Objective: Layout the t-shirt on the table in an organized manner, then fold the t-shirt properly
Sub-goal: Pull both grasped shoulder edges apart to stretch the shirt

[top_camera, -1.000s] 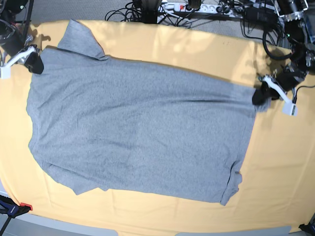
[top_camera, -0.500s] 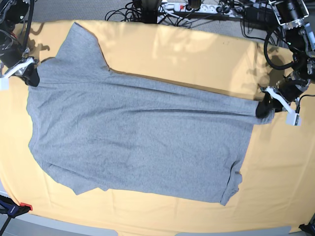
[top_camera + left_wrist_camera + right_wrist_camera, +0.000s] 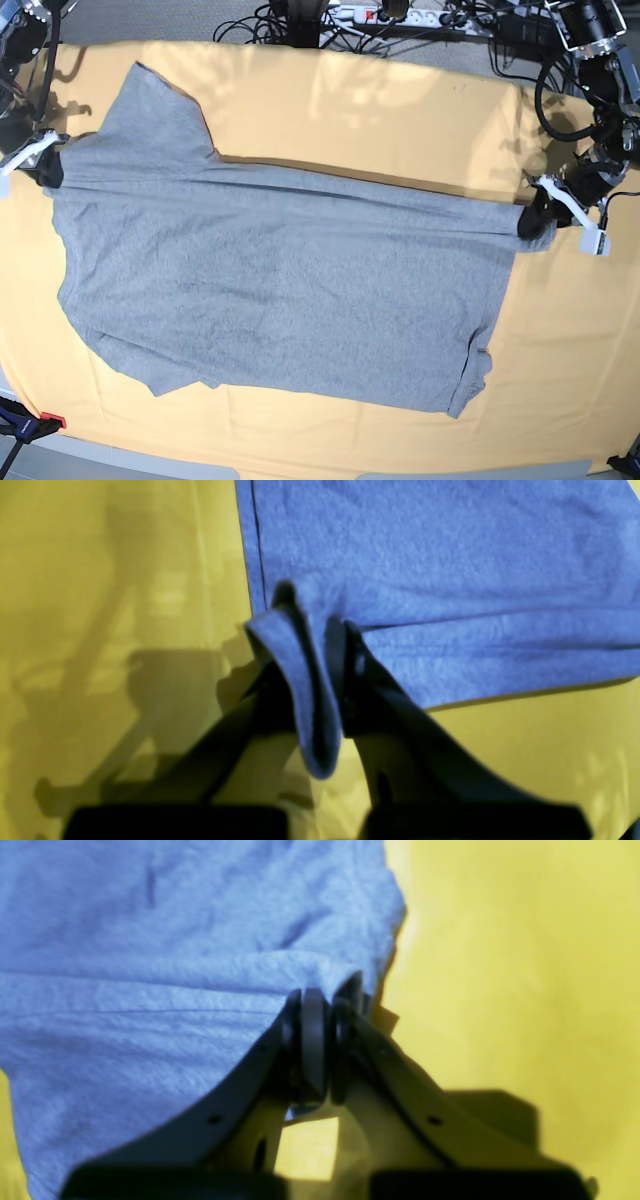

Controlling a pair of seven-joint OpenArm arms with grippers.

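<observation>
The grey t-shirt [image 3: 280, 280] lies spread across the yellow-orange table [image 3: 400, 110], neck end at the left of the base view, hem at the right. No lettering shows. My left gripper [image 3: 532, 218] is shut on the hem's far corner; in its wrist view a fold of grey t-shirt [image 3: 310, 700] sits pinched between the dark fingers [image 3: 370, 700]. My right gripper [image 3: 48, 165] is shut on the shoulder edge at the far left; its wrist view shows the t-shirt [image 3: 150, 990] clamped between the pads [image 3: 315, 1040]. The far edge is pulled taut between both grippers.
Cables and a power strip [image 3: 400, 15] lie behind the table's far edge. A red-tipped clamp [image 3: 40, 420] sits at the near left corner. Bare cloth runs along the far side and to the right of the hem.
Both grippers have moved outward and apart, the right one towards the left edge. The shirt's far edge has been stretched straighter and the far sleeve has moved a little nearer.
</observation>
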